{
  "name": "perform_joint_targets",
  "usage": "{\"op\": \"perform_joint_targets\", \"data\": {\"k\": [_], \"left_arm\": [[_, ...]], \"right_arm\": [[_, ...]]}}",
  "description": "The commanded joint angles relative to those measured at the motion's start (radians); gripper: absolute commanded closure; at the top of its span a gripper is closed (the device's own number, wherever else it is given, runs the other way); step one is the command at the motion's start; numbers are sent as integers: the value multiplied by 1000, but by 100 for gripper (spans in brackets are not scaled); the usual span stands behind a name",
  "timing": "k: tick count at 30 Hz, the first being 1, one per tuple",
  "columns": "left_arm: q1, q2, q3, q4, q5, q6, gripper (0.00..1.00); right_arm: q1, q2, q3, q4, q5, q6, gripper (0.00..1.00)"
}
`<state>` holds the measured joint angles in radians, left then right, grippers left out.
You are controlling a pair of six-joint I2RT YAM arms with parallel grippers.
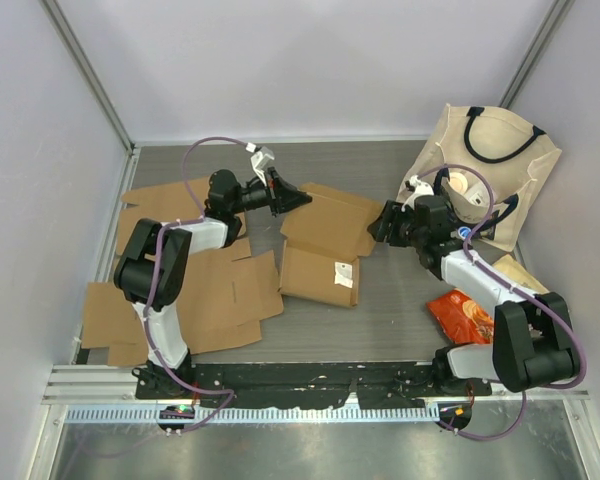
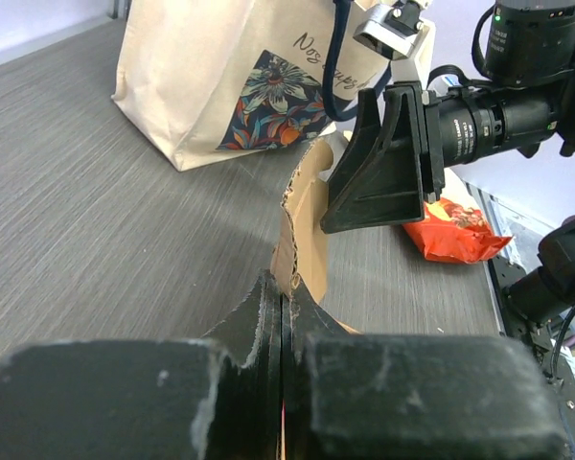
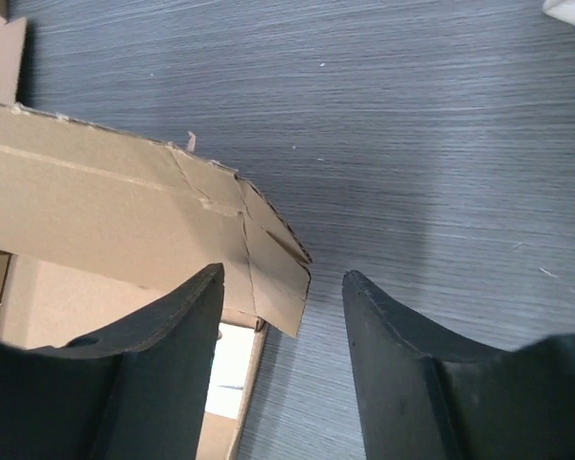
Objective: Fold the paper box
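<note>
The brown paper box (image 1: 325, 240) lies mid-table, half unfolded, with its flaps spread. My left gripper (image 1: 298, 198) is at its far left corner, shut on the edge of a flap. In the left wrist view the jaws (image 2: 284, 292) pinch the standing cardboard (image 2: 307, 206) with no gap. My right gripper (image 1: 377, 225) is at the box's right end, open. In the right wrist view a flap corner (image 3: 268, 268) reaches into the gap between the fingers (image 3: 283, 278), touching neither. The right gripper (image 2: 379, 163) also shows in the left wrist view, beyond the flap.
Flat cardboard sheets (image 1: 210, 290) cover the left side of the table. A cream tote bag (image 1: 490, 170) leans at the back right. An orange snack packet (image 1: 465, 315) lies near the right arm, and grey walls close in three sides.
</note>
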<state>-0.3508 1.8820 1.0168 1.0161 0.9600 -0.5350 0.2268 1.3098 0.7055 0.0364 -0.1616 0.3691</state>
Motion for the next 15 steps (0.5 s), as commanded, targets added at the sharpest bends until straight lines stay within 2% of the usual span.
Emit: {"op": "perform_joint_targets", "data": {"k": [1, 2, 5, 7, 10, 11, 14, 15], "left_arm": [[10, 20, 52, 75, 72, -49, 100], [10, 22, 55, 75, 80, -52, 100], [10, 28, 55, 73, 83, -56, 100], [12, 32, 55, 75, 83, -56, 100], [10, 34, 55, 73, 71, -60, 100], [12, 29, 54, 69, 63, -57, 99], [9, -13, 29, -2, -29, 11, 92], [7, -27, 20, -40, -94, 29, 84]], "right_arm": [[-14, -7, -47, 206, -125, -38, 47], [-14, -9, -67, 223, -131, -42, 53], [-14, -9, -93, 272, -147, -67, 62], [-14, -7, -98, 298, -145, -82, 64], [-15, 2, -101, 336, -147, -88, 74], [-17, 8, -98, 339, -147, -91, 81], [-17, 9, -112, 368, -136, -81, 92], [-14, 2, -118, 388, -125, -76, 95]]}}
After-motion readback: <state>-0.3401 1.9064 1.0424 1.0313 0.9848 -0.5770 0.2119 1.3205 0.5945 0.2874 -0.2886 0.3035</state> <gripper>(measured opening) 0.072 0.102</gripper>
